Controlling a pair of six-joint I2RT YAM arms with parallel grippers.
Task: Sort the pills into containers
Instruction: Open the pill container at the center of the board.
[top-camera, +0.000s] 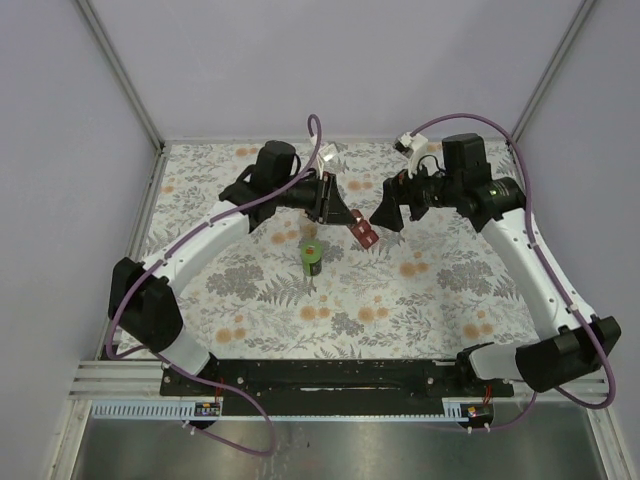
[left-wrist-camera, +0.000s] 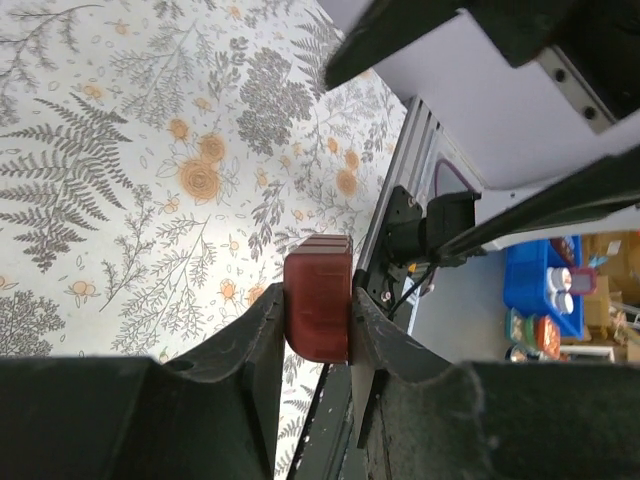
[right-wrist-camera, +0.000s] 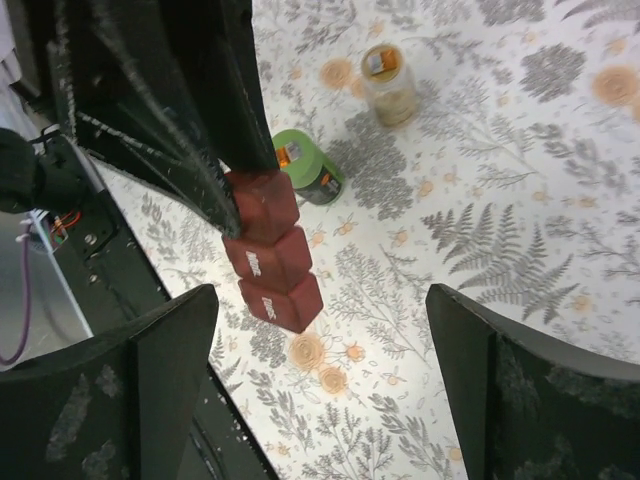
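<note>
Two robot arms are pictured, one left arm (top-camera: 215, 235) and one right arm (top-camera: 525, 250), over a single flower-printed cloth (top-camera: 420, 290). One dark-red pill box (right-wrist-camera: 268, 262) is counted, three compartments (right-wrist-camera: 283, 300) showing, and two bottles: one green bottle (top-camera: 312, 258), one pale-and-orange bottle (right-wrist-camera: 388, 82).

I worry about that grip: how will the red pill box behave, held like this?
Probably stiff: the red pill box juts out straight from the left gripper, which clamps only one end. Likely light, since it looks like small hollow plastic. Its glossy faces could slip or pivot in that grip.
</note>
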